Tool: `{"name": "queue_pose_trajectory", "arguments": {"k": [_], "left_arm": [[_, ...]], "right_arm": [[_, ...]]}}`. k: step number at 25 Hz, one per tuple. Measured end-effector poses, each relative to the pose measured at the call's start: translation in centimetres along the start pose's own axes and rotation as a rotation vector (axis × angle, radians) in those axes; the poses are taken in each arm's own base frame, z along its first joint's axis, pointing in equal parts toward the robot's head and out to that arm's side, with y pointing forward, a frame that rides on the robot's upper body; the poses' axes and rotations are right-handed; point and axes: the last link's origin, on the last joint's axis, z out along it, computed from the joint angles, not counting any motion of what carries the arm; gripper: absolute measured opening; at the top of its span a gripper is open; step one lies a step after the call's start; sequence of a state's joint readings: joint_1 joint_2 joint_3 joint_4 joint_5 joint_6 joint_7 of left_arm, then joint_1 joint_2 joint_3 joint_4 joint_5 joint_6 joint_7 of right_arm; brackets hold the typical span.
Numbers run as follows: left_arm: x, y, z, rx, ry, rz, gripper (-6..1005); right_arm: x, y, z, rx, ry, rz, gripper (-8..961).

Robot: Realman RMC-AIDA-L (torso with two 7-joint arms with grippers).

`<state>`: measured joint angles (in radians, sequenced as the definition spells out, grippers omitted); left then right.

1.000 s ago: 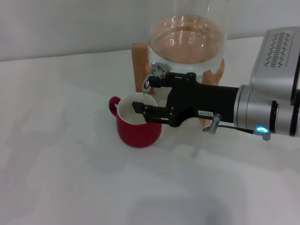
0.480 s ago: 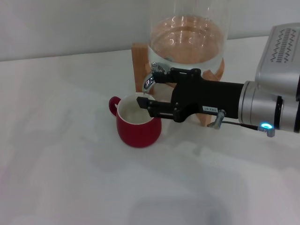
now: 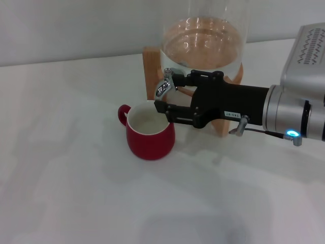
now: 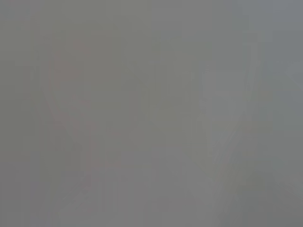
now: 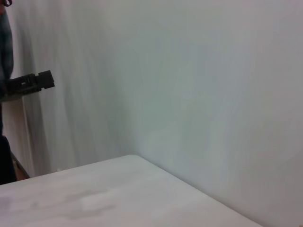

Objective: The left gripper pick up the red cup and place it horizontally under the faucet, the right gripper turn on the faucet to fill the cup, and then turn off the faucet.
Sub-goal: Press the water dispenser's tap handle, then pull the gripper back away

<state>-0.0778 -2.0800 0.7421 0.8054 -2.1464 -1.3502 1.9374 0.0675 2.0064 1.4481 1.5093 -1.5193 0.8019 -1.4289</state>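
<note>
Beneath the faucet (image 3: 165,84) spout, the red cup (image 3: 150,131) is standing upright on the white bench (image 3: 76,168), its white interior facing up and its small loop handle pointing away from the dispenser, toward the robot's left. The faucet is projecting from the base of the clear glass dispenser (image 3: 204,43), which is resting on a wooden stand (image 3: 151,68) directly behind the cup.

The right tool (image 3: 170,93) is reaching in from the robot's right, just above and beside the cup's rim. Its fingers are standing spread: the upper finger is lying against the chrome faucet lever, while the lower finger (image 3: 170,111) is hovering over the cup's rim on the dispenser side. Whether that lower finger is touching the rim cannot be told. The tool's black body is carrying a small white label, and a silver-grey cuff with a lit blue-green indicator is sitting behind it.

The right wrist view is showing one black fingertip (image 5: 33,81) against a pale wall, with a corner of the bench below.

The left tool is appearing in none of the views; the left wrist view is giving only a uniform grey field, but the tool is standing wide open.
</note>
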Motion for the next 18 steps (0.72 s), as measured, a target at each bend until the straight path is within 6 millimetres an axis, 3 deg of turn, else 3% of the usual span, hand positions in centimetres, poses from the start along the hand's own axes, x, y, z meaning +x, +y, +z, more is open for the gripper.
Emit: {"name": "queue_pose_trajectory", "arguments": {"k": [12,18], "left_arm": [[0.1,0.0,0.0,0.0,0.003,-0.001,878],[0.1,0.0,0.0,0.0,0.003,-0.002,878]], "right_arm": [[-0.7,0.2,-1.4,-0.043,-0.039,0.024,719],[-0.6,1.0,-1.0,-0.092,-0.033,0.017,719]]}}
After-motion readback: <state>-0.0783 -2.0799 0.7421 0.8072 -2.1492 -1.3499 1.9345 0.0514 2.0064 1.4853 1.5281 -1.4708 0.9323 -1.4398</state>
